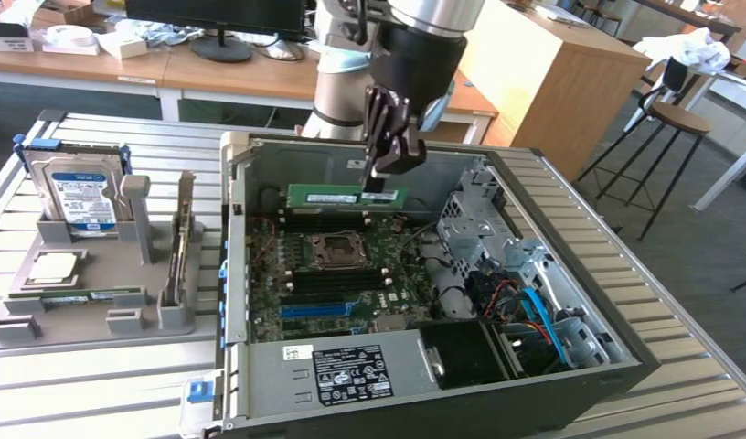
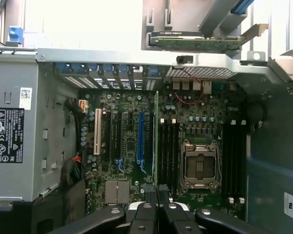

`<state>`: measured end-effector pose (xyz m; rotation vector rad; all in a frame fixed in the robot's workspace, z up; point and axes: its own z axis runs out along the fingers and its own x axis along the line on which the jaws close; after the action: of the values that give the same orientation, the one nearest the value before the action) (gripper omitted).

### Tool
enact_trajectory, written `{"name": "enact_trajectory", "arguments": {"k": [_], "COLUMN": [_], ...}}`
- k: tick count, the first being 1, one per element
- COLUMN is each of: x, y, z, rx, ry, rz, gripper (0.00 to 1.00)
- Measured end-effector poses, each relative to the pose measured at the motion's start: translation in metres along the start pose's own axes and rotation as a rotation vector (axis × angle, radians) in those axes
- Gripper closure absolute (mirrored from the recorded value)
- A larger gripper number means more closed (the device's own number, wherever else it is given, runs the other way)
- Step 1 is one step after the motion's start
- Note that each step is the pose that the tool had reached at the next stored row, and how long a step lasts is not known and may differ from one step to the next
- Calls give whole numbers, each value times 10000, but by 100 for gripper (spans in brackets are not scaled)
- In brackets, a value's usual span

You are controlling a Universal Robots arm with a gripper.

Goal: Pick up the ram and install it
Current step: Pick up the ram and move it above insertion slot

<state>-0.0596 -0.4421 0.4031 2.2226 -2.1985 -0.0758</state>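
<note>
The gripper (image 1: 380, 187) hangs at the upper centre of the exterior view, above the open case (image 1: 231, 238). Its jaws are clamped on the ram (image 1: 336, 195). The ram lies level and on edge, gripped near its end toward the exterior view's right. It hangs high above the middle of the motherboard (image 1: 398, 274), apart from it.

Under the ram in the frame run the black slots (image 1: 325, 219), and below those in the frame is the socket (image 1: 336, 245). More black slots and a blue slot (image 1: 318, 309) lie lower still. The drive cage (image 1: 483, 219) stands close on the exterior view's right of the gripper, with blue and red cables (image 1: 534, 306) lower right. The power supply (image 1: 348, 366) fills the case's lower edge.

In the wrist view the ram (image 2: 156, 141) shows edge-on as a thin green line running away from the gripper (image 2: 156, 192). It hangs between the blue slot (image 2: 140, 136) and the black slots (image 2: 168, 146), with the socket (image 2: 199, 165) beyond those.

At the left of the exterior view a grey holder (image 1: 92, 315) rests on the slatted table (image 1: 80, 393), close beside the case. A hard drive (image 1: 83, 197) stands upright in it. A stool (image 1: 678, 119) is at the upper right.
</note>
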Motion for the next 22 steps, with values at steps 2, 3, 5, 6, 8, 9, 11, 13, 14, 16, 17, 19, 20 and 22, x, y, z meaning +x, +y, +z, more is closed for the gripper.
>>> {"name": "enact_trajectory", "arguments": {"k": [2,3,5,6,8,9,11,13,14,16,17,19,20,22], "x": [1,2,2,3,3,3,3,4,4,4,5,5,6,6], "y": [-2,-3,-5,-5,-6,-6,-6,-22,-46,-96,-121,-169,-181,-181], "z": [35,55,91,110,127,127,127,128,127,125,124,123,122,123], "rx": [2,3,7,11,14,14,14,16,15,15,15,15,15,15], "ry": [1,1,1,0,2,3,3,1,0,2,1,2,3,2], "rz": [0,0,-1,-1,0,0,0,1,1,0,0,-1,-1,0], "gripper": [89,89,89,89,89,89,89,89,89,89,89,89,89,89]}}
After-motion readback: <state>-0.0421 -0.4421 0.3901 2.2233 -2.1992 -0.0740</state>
